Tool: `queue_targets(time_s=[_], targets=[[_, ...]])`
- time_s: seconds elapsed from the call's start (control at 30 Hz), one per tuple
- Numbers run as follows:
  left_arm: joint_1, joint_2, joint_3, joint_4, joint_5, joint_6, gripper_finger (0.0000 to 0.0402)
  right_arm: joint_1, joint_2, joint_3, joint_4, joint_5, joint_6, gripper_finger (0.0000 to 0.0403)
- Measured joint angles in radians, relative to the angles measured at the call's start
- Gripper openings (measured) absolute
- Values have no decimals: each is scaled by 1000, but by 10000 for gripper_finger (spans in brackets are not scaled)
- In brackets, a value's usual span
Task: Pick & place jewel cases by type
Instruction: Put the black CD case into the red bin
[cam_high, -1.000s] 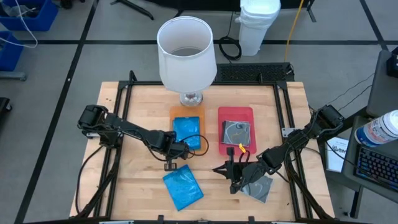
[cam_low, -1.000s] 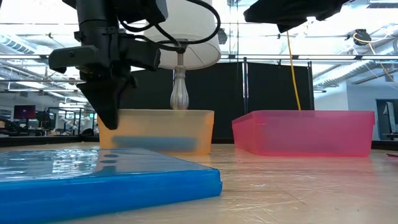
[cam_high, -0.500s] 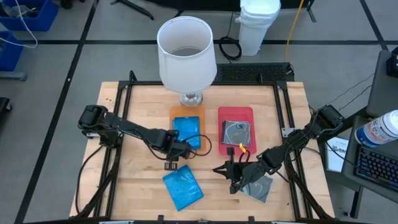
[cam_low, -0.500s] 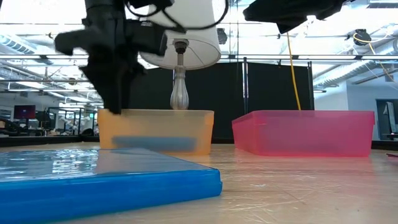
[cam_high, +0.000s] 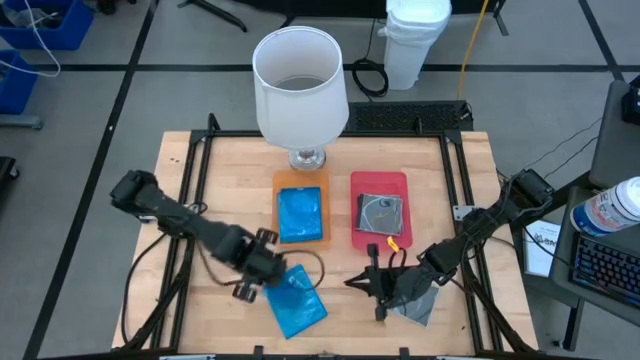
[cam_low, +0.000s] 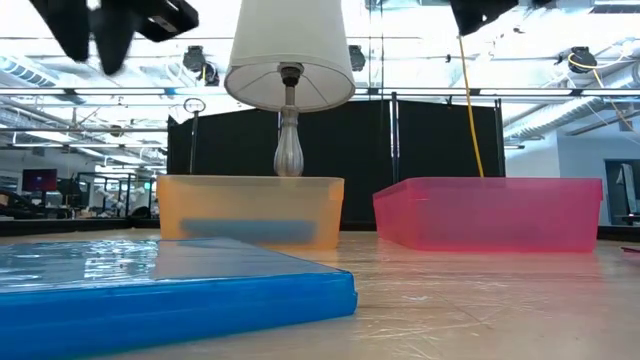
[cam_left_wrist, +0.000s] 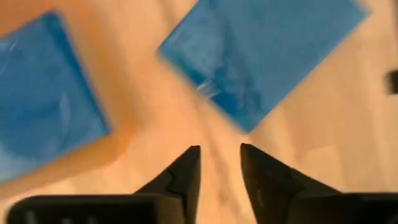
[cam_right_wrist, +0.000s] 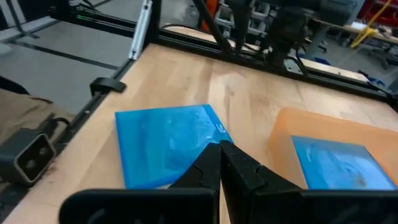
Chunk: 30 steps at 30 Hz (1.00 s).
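One blue jewel case (cam_high: 296, 302) lies flat on the table near the front edge, filling the foreground in the low view (cam_low: 170, 290). Another blue jewel case (cam_high: 301, 213) lies in the orange tray (cam_high: 281, 184). A clear jewel case with a silvery disc (cam_high: 380, 212) lies in the red tray (cam_high: 380, 183). A grey jewel case (cam_high: 420, 302) lies on the table under my right arm. My left gripper (cam_left_wrist: 219, 168) hangs open and empty, pointing down just left of the loose blue case (cam_left_wrist: 267, 56). My right gripper (cam_right_wrist: 221, 163) is shut, held level above the table.
A white-shaded lamp (cam_high: 300, 85) stands at the table's far middle, behind the orange tray. Black frame rails (cam_high: 200, 150) run along the table's sides. Bare wood lies between the trays and the front edge.
My left gripper has risen from the near edge of the orange tray and swung toward the table's near left. It now hangs high beside the loose blue case. The blue case in the orange tray has stayed where it was.
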Motion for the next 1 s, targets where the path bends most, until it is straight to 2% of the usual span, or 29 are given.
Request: queue_targets(time_s=[0.13,0.27,0.37,0.47,0.63,0.77,1.0], targets=[[-96,-64,-99,271,-14,2,66,10,0,0,47,0,-25,0],[-204,-96,-232,576,-31,131,12,9,0,0,64,0,-36,0],[-264,-96,-329,759,-75,233,9,7,0,0,61,0,-39,0],[-293,-96,-438,959,-175,321,11,0,0,0,63,1,-41,0],[-300,-95,-623,1299,-325,379,7,-15,0,0,60,4,-54,0],[-293,-95,-712,1419,-345,408,17,-34,16,0,47,5,-19,0],[-282,-95,-755,1433,-368,454,8,-76,26,0,51,88,-44,0]])
